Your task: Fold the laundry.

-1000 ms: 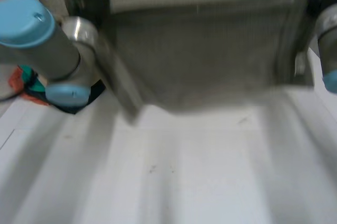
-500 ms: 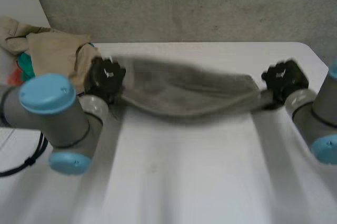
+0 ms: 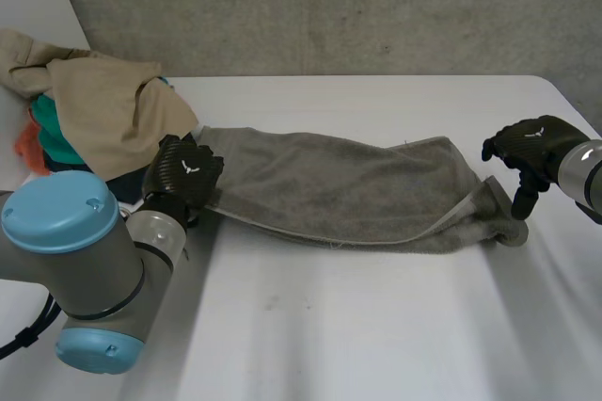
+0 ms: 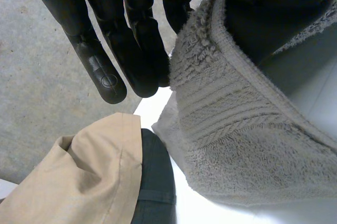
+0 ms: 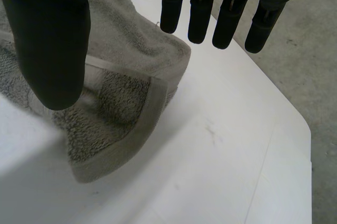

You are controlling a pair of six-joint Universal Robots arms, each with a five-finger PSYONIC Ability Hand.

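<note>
We're looking at the grey towel (image 3: 339, 196) laid out in a long doubled strip across the middle of the white table (image 3: 376, 335), one end at each hand. The left hand (image 3: 183, 173) sits on the strip's left end. In its wrist view the straight fingers (image 4: 131, 45) lie together against a raised fold of terry with the thumb (image 4: 263, 8) on the other side, so we'd call that a light pinch on the towel. The right hand (image 3: 531, 149) hangs just above the other end. Its fingers (image 5: 231, 19) are straight and apart, its thumb (image 5: 50, 40) is wide of them, and it touches nothing, with the banded corner lying loose on the table below. Now the worries. That right end is rumpled, the top layer curled back off the lower one, so any next fold made over it would likely lock in a crooked edge. With one end pinched and the other free, a pull from the left would probably drag the whole strip askew rather than tension it. And the heap of clothes (image 3: 94, 109) sits just beside the left hand, with a tan garment (image 4: 89, 176) right at the towel's edge. A sweep that way could snag it and haul it into the fold.
</note>
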